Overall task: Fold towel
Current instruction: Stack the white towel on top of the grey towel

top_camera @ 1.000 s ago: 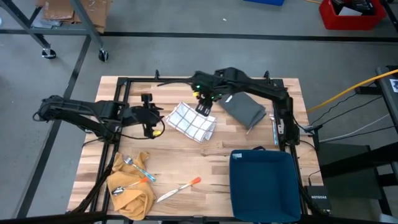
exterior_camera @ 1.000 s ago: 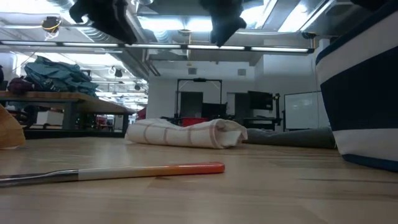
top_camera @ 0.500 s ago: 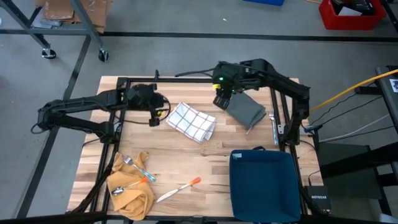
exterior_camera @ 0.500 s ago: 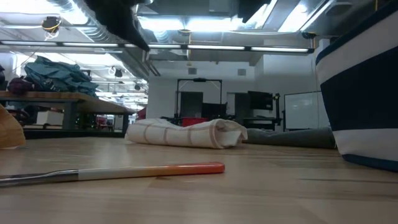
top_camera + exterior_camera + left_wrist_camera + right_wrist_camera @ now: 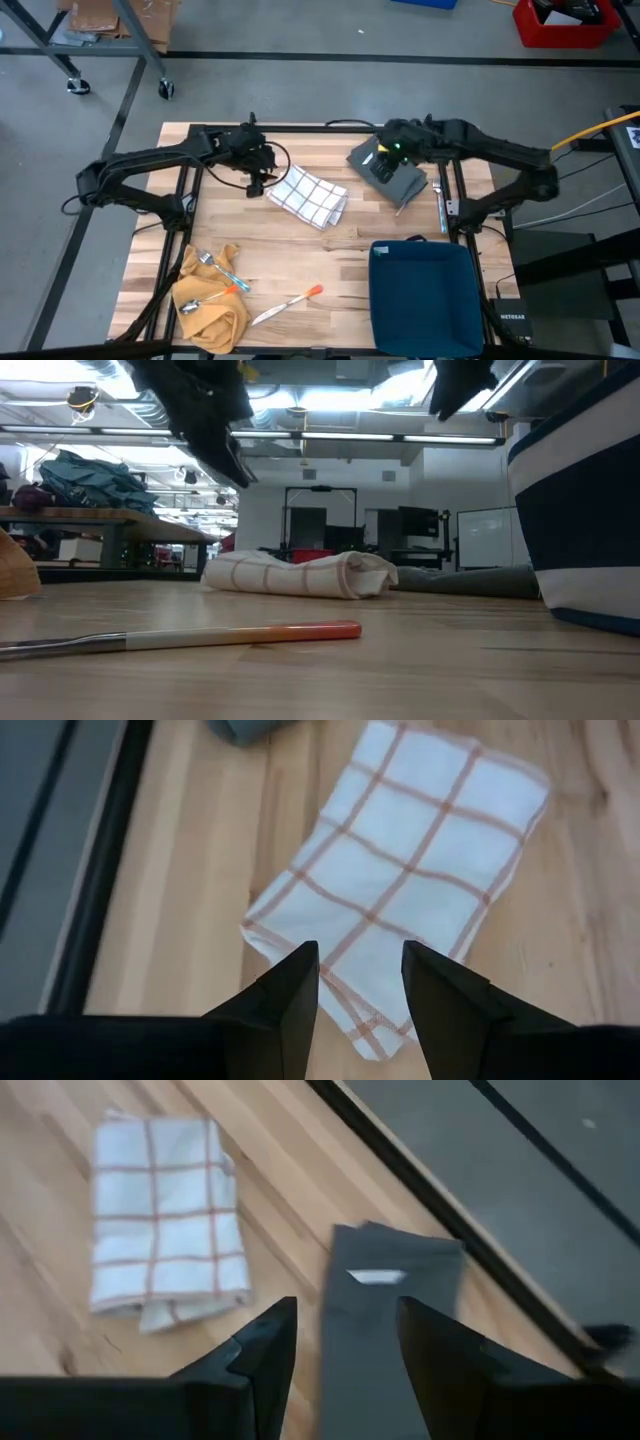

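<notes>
The white towel (image 5: 310, 195) with thin orange checks lies folded and flat on the wooden table (image 5: 300, 250), near its middle; it also shows in the left wrist view (image 5: 400, 870) and the low view (image 5: 300, 573). My left gripper (image 5: 262, 178) hangs open above the table just left of the towel's near-left corner (image 5: 365, 1030), its fingers (image 5: 300, 995) clear of the cloth. My right gripper (image 5: 377, 160) hovers open over a folded grey cloth (image 5: 385, 1320) right of the towel, holding nothing.
A dark blue bin (image 5: 425, 295) stands at the near right. At the near left lies a yellow cloth (image 5: 210, 300) with a fork and a spoon on it. An orange-tipped utensil (image 5: 290, 303) lies beside it. The grey cloth (image 5: 392, 175) lies at the far right. Black frame rails (image 5: 195, 180) run along the table's sides.
My left gripper has swung toward the far edge and right, nearing the towel's left side and sinking a little. My right gripper has drawn away from above the towel toward the right edge, over the grey cloth. The towel has stayed put.
</notes>
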Controlling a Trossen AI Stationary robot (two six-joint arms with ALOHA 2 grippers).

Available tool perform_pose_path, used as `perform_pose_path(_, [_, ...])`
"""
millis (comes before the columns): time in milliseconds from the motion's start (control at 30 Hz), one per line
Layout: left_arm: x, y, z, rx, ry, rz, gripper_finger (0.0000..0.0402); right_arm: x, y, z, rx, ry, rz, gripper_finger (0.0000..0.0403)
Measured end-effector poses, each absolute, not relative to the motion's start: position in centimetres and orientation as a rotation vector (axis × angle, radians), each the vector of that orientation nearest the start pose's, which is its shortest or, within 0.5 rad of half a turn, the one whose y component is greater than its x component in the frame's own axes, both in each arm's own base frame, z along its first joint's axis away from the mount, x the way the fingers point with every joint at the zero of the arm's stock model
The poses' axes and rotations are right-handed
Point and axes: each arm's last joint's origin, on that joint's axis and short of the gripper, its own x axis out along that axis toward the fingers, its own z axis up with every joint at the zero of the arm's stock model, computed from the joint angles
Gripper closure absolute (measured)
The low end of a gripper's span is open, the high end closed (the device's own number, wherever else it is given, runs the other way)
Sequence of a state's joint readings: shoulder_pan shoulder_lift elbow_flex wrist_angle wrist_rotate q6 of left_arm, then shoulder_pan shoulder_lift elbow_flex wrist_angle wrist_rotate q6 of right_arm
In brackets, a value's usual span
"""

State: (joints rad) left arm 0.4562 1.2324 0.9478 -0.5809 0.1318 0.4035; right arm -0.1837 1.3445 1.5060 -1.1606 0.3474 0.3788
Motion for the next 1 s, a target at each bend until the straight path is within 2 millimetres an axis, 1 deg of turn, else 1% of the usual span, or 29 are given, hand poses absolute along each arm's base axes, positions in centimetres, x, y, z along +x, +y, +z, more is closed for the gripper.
perform_pose_path(67, [22.7, 11.0, 26.1, 0.095, 0.901, 0.140, 0.0263, 23.8, -5.4, 35.9, 0.273, 0.847, -0.649, 0.0226])
perform_pose_path(133, [23.0, 11.5, 25.2, 0.031, 0.930, 0.166, 0.0263, 24.2, -5.3, 33.8, 0.298, 0.816, -0.608, 0.0226])
perform_pose_path(233, [23.4, 12.2, 24.1, -0.101, 0.970, 0.226, 0.0263, 24.9, -5.3, 30.6, 0.331, 0.829, -0.544, 0.0226])
perform_pose_path(300, [23.5, 12.6, 23.4, -0.171, 0.992, 0.260, 0.0263, 25.7, -5.4, 28.7, 0.354, 0.821, -0.537, 0.0226])
perform_pose_path(367, [23.7, 13.0, 22.8, -0.210, 1.007, 0.279, 0.0263, 26.3, -5.4, 26.8, 0.401, 0.838, -0.527, 0.0226])
perform_pose_path(433, [23.9, 13.2, 22.3, -0.240, 1.017, 0.281, 0.0263, 26.9, -5.4, 25.4, 0.453, 0.847, -0.506, 0.0226])
perform_pose_path(600, [24.5, 13.3, 21.2, -0.314, 1.034, 0.207, 0.0263, 28.6, -5.5, 22.9, 0.534, 0.897, -0.471, 0.0226])
perform_pose_path(767, [25.2, 13.7, 19.8, -0.361, 1.053, 0.219, 0.0263, 30.1, -5.8, 20.9, 0.560, 0.909, -0.488, 0.0226])
perform_pose_path(867, [25.6, 13.9, 19.1, -0.373, 1.058, 0.229, 0.0263, 30.6, -5.9, 19.9, 0.584, 0.916, -0.504, 0.0226])
perform_pose_path(1000, [26.1, 14.3, 18.1, -0.380, 1.067, 0.233, 0.0263, 30.8, -5.9, 19.1, 0.642, 0.938, -0.541, 0.0226])
